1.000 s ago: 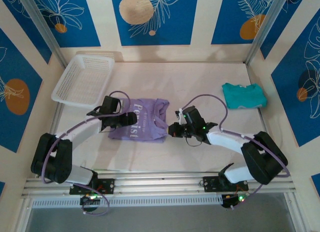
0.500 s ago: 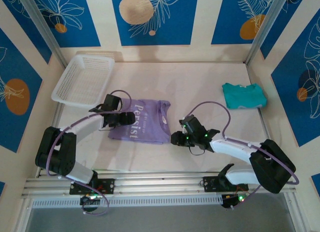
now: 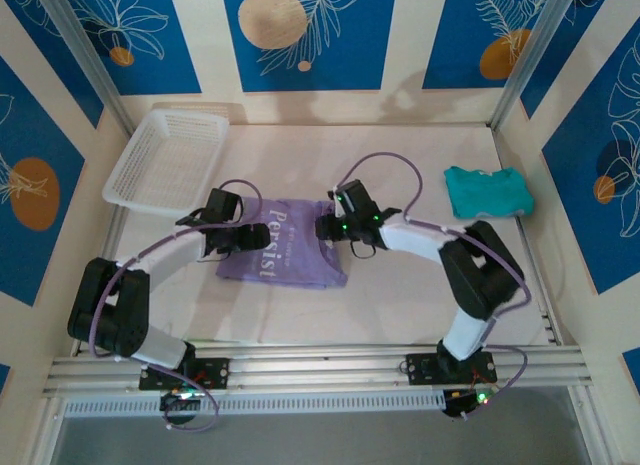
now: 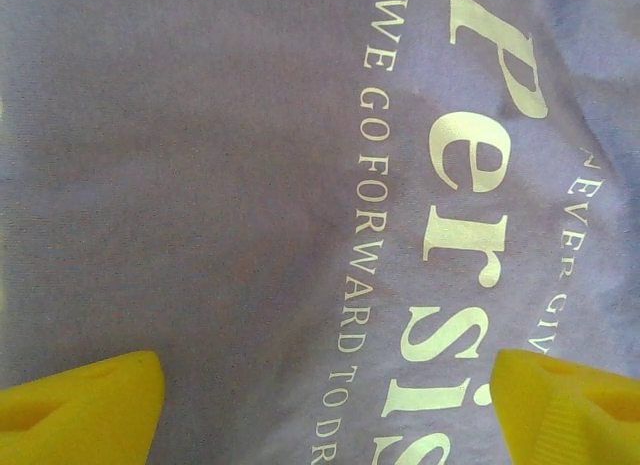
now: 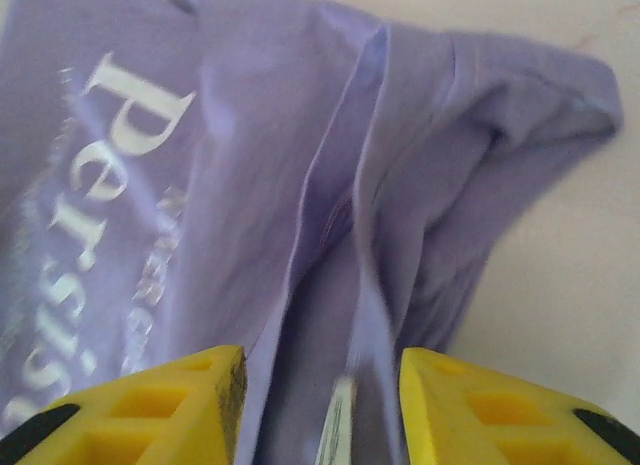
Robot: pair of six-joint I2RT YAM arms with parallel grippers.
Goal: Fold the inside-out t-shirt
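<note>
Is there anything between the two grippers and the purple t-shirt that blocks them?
Nothing visible does. The left gripper hangs open directly over the print on the t-shirt; the right gripper, jaws apart, straddles a fold at its wrinkled edge. The white basket and the teal garment lie well away.

Lavender t-shirt [image 3: 290, 255], seemingly folded, mid-table
</note>
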